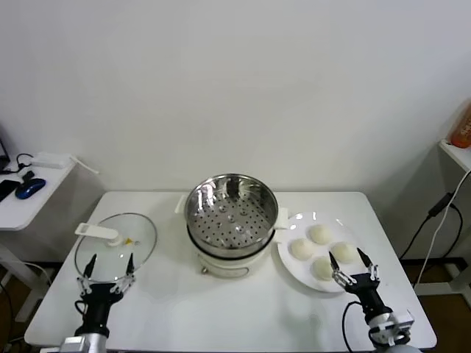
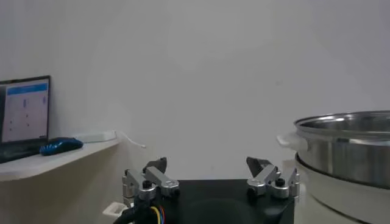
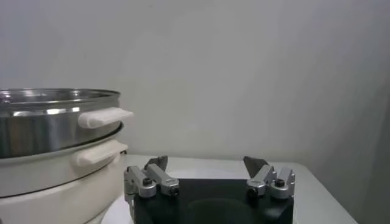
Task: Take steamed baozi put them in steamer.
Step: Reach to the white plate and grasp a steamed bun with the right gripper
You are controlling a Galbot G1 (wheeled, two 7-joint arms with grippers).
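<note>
Left pincer (image 1: 109, 266), right pincer (image 1: 354, 265) agape

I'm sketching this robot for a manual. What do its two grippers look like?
Both match: the left gripper and right gripper each have two dark pointed fingertips on silver metal links with black bolts, mounted on a black body. Coloured wires show at the left gripper's base in its wrist view; a black cable loops beside the right one.

Shiny perforated metal steamer (image 1: 231, 208); smooth matt baozi (image 1: 319, 234).
</note>
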